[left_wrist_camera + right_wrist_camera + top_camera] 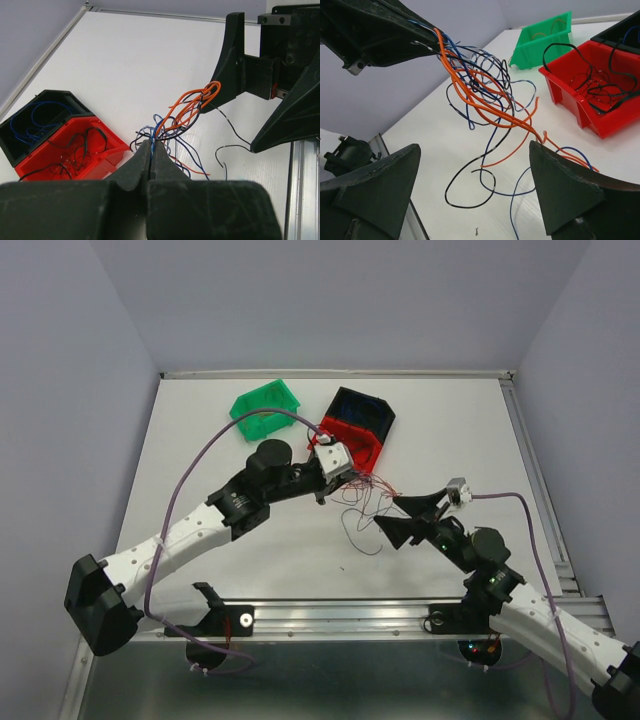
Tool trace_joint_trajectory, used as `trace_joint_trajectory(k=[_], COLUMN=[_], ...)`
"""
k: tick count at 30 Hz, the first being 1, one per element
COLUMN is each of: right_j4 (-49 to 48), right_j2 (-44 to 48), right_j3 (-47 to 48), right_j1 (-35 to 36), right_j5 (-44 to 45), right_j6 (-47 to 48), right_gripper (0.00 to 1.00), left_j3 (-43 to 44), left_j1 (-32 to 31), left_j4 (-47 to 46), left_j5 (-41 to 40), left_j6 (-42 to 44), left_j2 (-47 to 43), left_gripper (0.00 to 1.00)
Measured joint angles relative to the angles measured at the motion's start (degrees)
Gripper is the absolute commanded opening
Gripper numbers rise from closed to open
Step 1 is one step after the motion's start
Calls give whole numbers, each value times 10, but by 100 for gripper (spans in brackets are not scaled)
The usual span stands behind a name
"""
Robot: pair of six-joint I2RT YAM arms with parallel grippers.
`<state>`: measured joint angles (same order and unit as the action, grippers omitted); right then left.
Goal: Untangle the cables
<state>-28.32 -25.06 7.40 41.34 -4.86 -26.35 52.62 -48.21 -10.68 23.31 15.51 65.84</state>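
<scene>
The cables point(365, 498) are a tangle of hair-thin orange, blue and black wires hanging over the table's middle. My left gripper point(330, 480) is shut on the bundle's top end point(151, 144) and holds it raised. In the right wrist view the cables point(480, 95) fan down from the left gripper point(375, 30) to loose loops on the table. My right gripper point(388, 511) is open, jaws wide apart point(475, 180). Several orange wires run to the tip of one of its fingers point(560, 185) and loop over it point(212, 90).
A red bin point(355, 443) with black wires in it and a black bin point(362, 408) with blue wires stand just behind the left gripper. A green bin point(265, 408) stands at the back left. Metal rails edge the table's near and right sides.
</scene>
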Motion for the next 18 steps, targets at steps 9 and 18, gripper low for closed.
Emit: trace_joint_trajectory(k=[9, 18], right_j4=[-8, -93], right_j2=[-52, -77], right_j3=[0, -41], right_j1=[0, 0], right_j5=[49, 45], right_j6=[11, 24], right_gripper=[94, 70], left_j3=[0, 5], left_j1=[8, 14], left_j4=[8, 30], left_j5=[28, 65], left_j6=[-6, -8], left_j2=[-39, -47], left_gripper=[0, 0])
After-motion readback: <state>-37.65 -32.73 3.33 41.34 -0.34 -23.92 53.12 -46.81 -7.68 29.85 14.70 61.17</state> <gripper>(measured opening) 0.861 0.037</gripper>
